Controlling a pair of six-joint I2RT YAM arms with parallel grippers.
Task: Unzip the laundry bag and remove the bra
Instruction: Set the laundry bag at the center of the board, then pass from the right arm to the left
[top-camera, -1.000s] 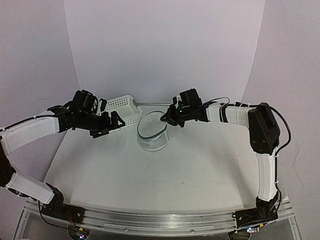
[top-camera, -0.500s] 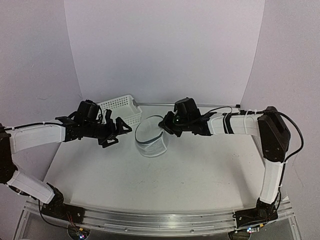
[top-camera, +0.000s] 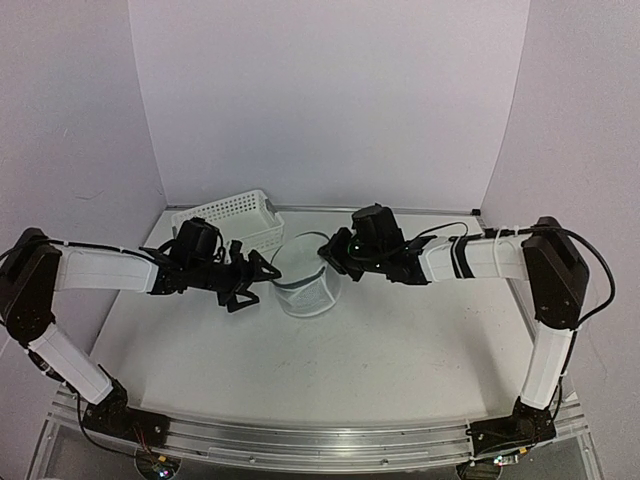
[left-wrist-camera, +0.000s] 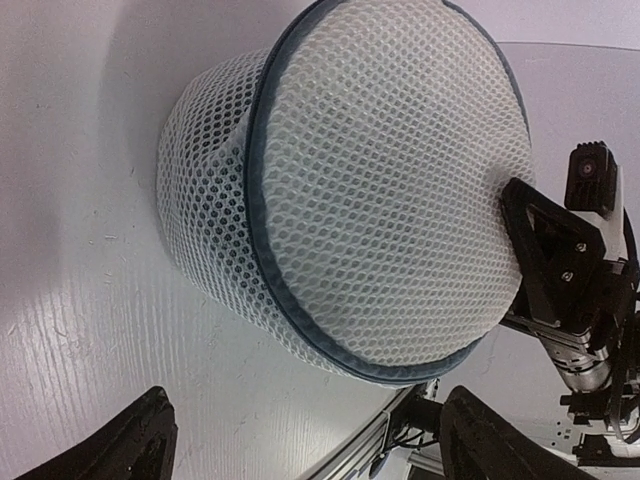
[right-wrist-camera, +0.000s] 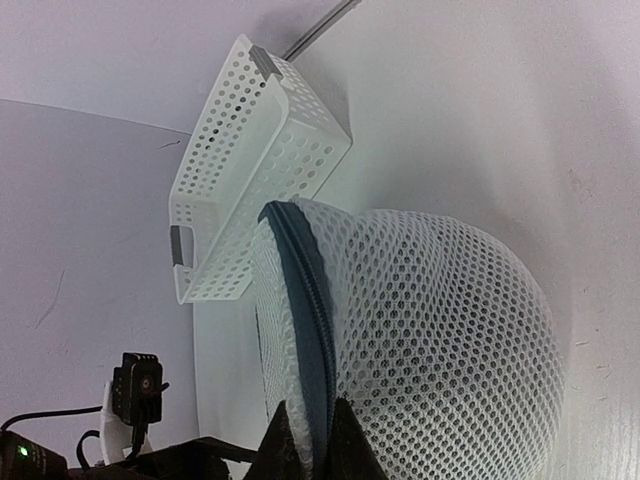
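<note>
White mesh laundry bag is being pinched at its dark rim by the right gripper; the left gripper is hovering wide open, empty, just left.

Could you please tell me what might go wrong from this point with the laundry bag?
The right gripper pinches only the thin dark rim of the laundry bag, so it may slip off. The left gripper is open and not gripping the bag, so a pull could drag the bag instead of unzipping it. The basket sits close by and could be knocked.
</note>
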